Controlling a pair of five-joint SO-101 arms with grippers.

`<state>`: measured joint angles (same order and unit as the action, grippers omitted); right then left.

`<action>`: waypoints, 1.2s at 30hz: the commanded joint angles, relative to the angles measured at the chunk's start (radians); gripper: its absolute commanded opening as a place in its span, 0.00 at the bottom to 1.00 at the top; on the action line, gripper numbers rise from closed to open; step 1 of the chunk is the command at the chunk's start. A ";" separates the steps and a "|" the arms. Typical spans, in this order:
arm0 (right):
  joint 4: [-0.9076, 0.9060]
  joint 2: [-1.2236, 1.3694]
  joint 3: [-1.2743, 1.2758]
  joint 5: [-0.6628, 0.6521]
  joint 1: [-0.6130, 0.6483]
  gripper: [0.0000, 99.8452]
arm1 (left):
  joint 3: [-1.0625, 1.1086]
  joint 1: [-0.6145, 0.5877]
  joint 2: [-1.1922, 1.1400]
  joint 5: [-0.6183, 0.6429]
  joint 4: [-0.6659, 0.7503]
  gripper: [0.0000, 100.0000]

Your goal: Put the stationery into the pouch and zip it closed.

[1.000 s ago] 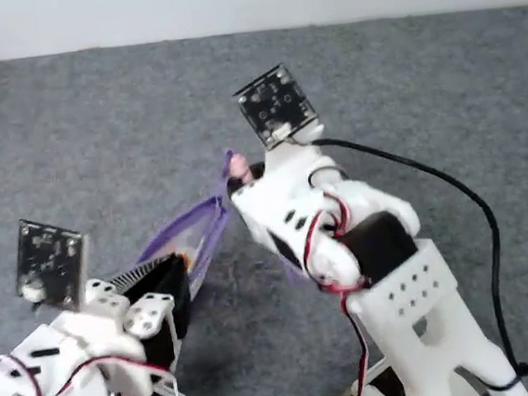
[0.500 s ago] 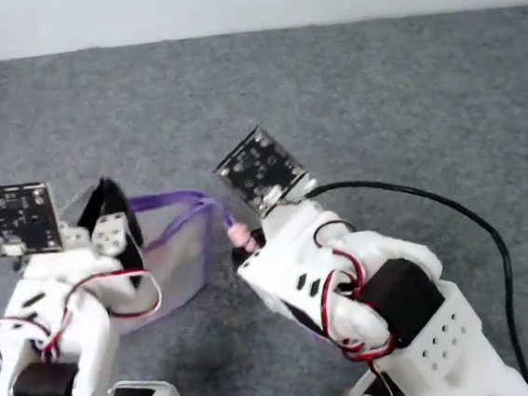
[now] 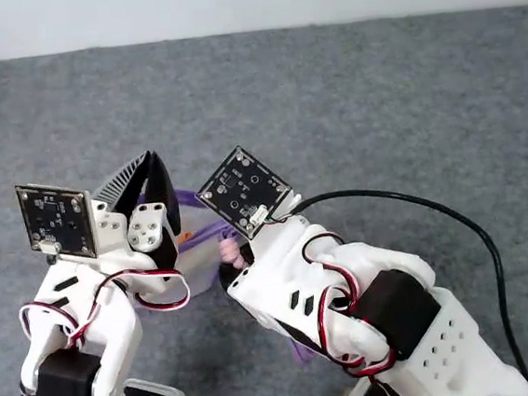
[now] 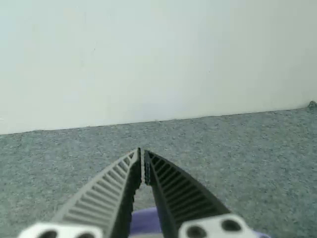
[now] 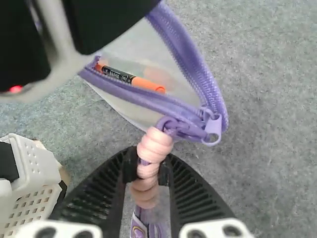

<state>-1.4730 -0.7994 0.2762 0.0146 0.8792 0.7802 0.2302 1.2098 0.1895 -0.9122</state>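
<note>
Our right gripper (image 5: pixel 147 161) has its fingers clamped on the pink coiled pull (image 5: pixel 148 144), probably the only firm handle. The floppy, light-looking pouch (image 5: pixel 148 106) hangs above the surface (image 5: pixel 257 74), pen (image 5: pixel 131 79) inside. Beyond it, the left gripper (image 4: pixel 142 157) has its fingers pinched together.

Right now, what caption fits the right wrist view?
Right gripper pinches the pink zipper pull of the open pouch; an orange pen lies inside.

Soft, even light falls on the grey table (image 3: pixel 402 82), leaving only faint shadows close under the arms (image 3: pixel 387 308). The pale wall (image 4: pixel 158 59) is brightly, evenly lit; the high view's upper left edge is dark.
</note>
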 commanded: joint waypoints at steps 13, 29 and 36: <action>0.208 0.101 -0.028 0.071 0.041 0.01 | 0.116 0.028 -0.012 0.078 0.259 0.01; 0.519 0.260 0.072 0.081 -0.047 0.01 | -0.331 0.032 -0.003 0.084 -0.118 0.01; 0.542 0.266 0.074 0.078 -0.156 0.01 | -0.423 0.028 -0.003 0.155 -0.279 0.01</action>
<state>-0.9498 -0.5201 0.3575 0.0852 0.7595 0.4181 0.2501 1.2052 0.3245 -1.1423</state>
